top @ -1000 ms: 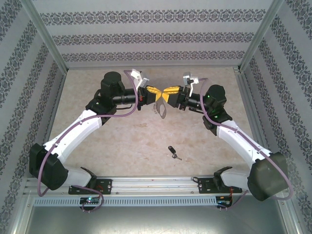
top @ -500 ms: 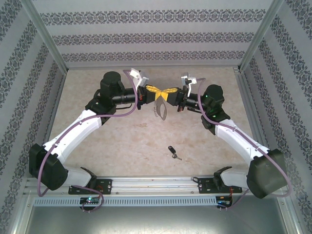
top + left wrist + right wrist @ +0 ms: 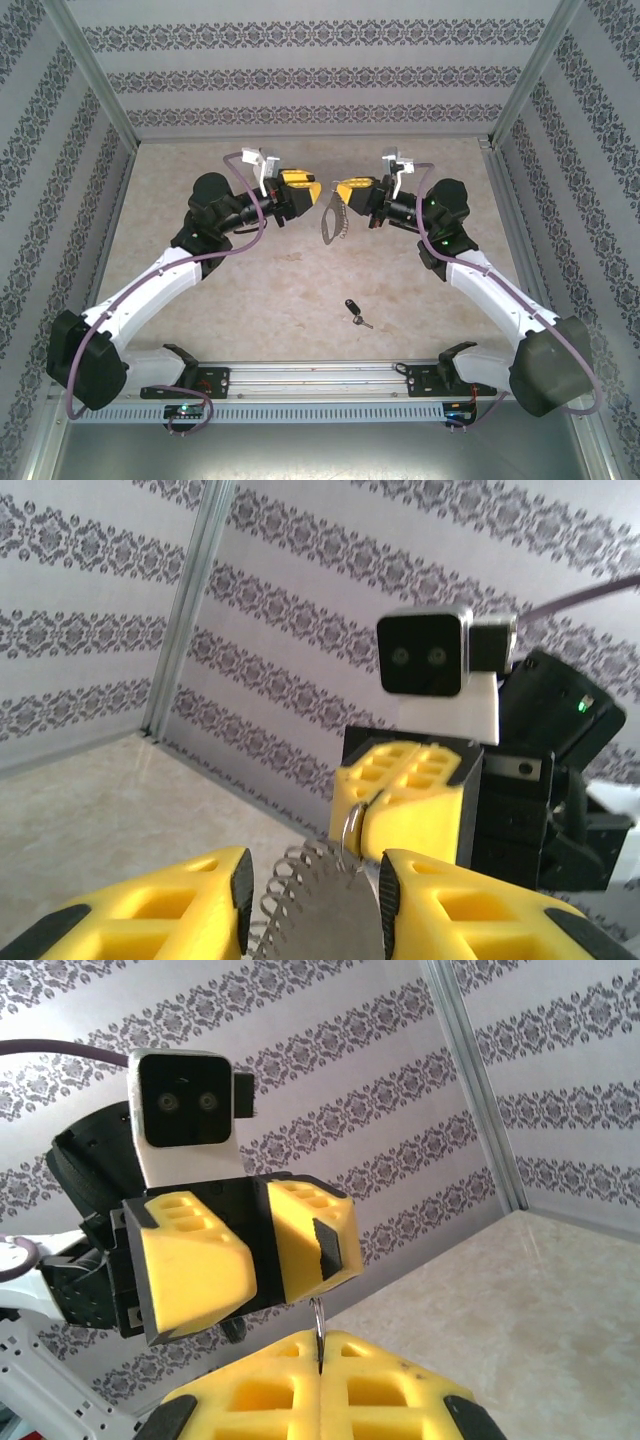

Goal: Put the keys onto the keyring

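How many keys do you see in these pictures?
1. The key lies on the table toward its near edge; the raised keyring carries none that I see.

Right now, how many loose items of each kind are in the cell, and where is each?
key: 1, lying on the table
keyring: 1, held in the right gripper
Total: 2

I see a beige, marble-patterned tabletop (image 3: 230, 300). Directly on it lies one small key (image 3: 356, 313), with a chunky black plastic head and a short silver metal blade. It rests flat near the front edge, roughly mid-width.
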{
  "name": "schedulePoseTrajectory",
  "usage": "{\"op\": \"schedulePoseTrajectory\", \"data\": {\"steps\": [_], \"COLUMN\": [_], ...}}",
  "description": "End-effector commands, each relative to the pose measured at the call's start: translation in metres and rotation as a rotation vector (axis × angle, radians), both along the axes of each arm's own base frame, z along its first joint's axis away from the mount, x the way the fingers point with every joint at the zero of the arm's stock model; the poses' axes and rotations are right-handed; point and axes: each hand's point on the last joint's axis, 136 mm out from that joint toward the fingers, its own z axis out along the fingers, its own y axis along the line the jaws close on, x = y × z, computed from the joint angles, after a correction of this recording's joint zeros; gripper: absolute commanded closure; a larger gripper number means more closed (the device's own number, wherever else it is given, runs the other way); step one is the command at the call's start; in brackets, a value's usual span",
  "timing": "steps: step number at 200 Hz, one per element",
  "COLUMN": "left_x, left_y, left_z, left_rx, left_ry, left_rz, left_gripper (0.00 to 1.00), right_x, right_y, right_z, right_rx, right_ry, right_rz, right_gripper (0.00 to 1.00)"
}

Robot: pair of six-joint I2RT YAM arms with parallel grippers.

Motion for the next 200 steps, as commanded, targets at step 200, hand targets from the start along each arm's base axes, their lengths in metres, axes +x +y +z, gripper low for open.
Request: {"op": "schedulePoseTrajectory", "data": {"steps": [200], "left_x": [-0.024], "left_y": [-0.037], "left_z": [0.02], "left_rx": [-0.111], "left_ry": [0.046], "left_rz": [-0.297], "left_gripper": [0.73], "right_x": [-0.01], "right_y": [0.004], "right_z": [0.022], "right_rx": [0.051], "right_ry": [-0.072], "right_rz": [0.024], "right_gripper": [1.0]}}
